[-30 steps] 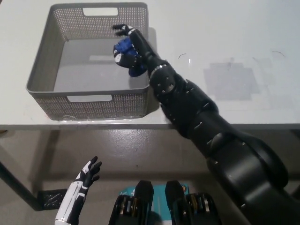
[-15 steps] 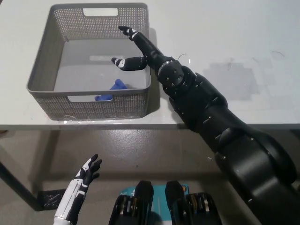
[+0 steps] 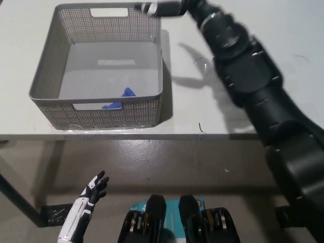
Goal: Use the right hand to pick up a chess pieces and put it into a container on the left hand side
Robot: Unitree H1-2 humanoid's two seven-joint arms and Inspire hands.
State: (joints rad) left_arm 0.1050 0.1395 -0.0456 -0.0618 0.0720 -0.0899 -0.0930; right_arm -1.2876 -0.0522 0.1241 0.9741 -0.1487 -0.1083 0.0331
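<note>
Down at the lower left, below the table edge and over the floor, the white left hand [image 3: 95, 185] hangs idle with its fingers spread apart and nothing in them. Above it, on the left part of the white table [image 3: 263, 71], sits a grey perforated basket [image 3: 48, 55] with cut-out handles in its near and far walls. The blue chess piece [image 3: 121, 96] lies on the basket's floor, tipped on its side close against the near wall, a little right of the near handle; part of it is hidden behind that wall and shows only as blue through the handle opening. Nothing touches it. Moving right, the black right hand [image 3: 161, 7] is up at the top edge of the view, just above the far right corner of the basket and well apart from the piece. Its fingers point left along the far rim; they grasp nothing, but the hand is cut by the edge of the view and I cannot tell how far apart they are. The black arm [image 3: 248, 76] runs from there down across the right side of the table to the lower right, and its shadow falls on the table just right of the basket.
</note>
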